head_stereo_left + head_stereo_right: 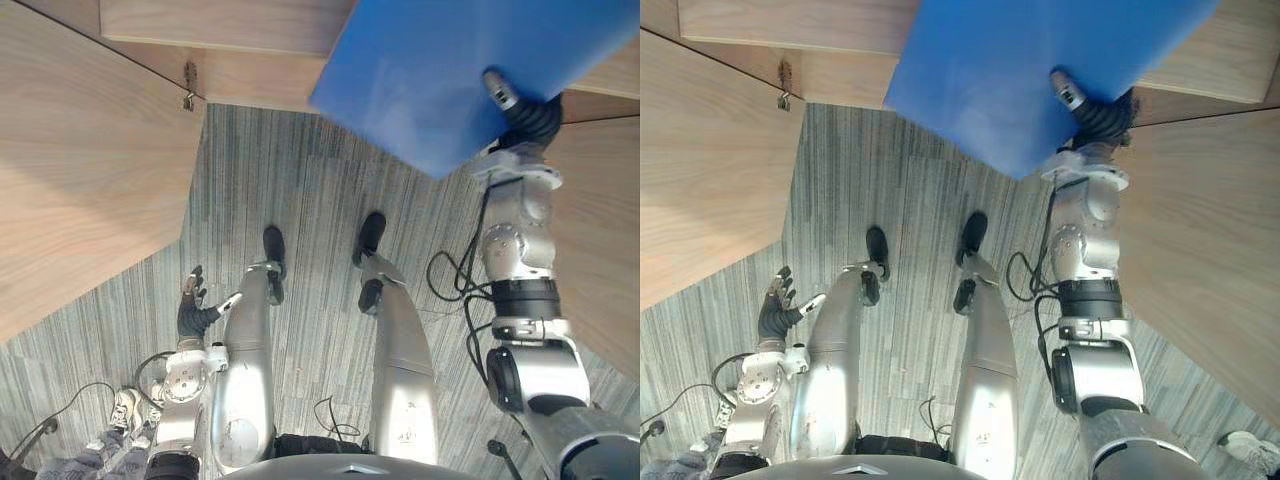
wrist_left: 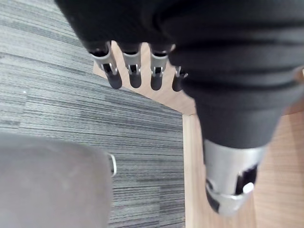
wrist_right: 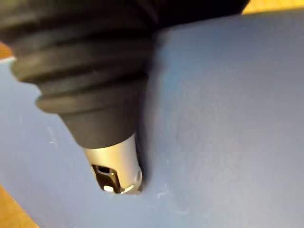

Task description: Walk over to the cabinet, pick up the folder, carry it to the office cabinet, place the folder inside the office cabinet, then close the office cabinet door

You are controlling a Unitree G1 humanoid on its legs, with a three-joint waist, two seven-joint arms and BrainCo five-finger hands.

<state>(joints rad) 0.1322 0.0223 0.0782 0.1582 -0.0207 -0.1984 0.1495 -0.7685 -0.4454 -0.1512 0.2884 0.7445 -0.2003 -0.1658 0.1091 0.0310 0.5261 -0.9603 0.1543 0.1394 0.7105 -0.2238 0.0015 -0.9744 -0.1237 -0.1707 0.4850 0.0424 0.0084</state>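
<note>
A flat blue folder (image 1: 430, 70) is held up in front of the wooden office cabinet (image 1: 220, 30), at the top right of the eye views. My right hand (image 1: 522, 112) grips its near edge. The thumb (image 3: 116, 166) lies pressed on the folder's blue face (image 3: 228, 118), and the fingers are hidden beneath it. My left hand (image 1: 190, 312) hangs low at my left side over the grey carpet. Its fingers (image 2: 133, 71) are straight and hold nothing.
An open wooden cabinet door (image 1: 80, 170) stands at the left, with a metal hinge (image 1: 189, 85) at its top. A wooden panel (image 1: 605, 230) runs down the right side. Striped grey carpet (image 1: 300, 180) lies between them. A person's shoe (image 1: 125, 408) shows at the lower left.
</note>
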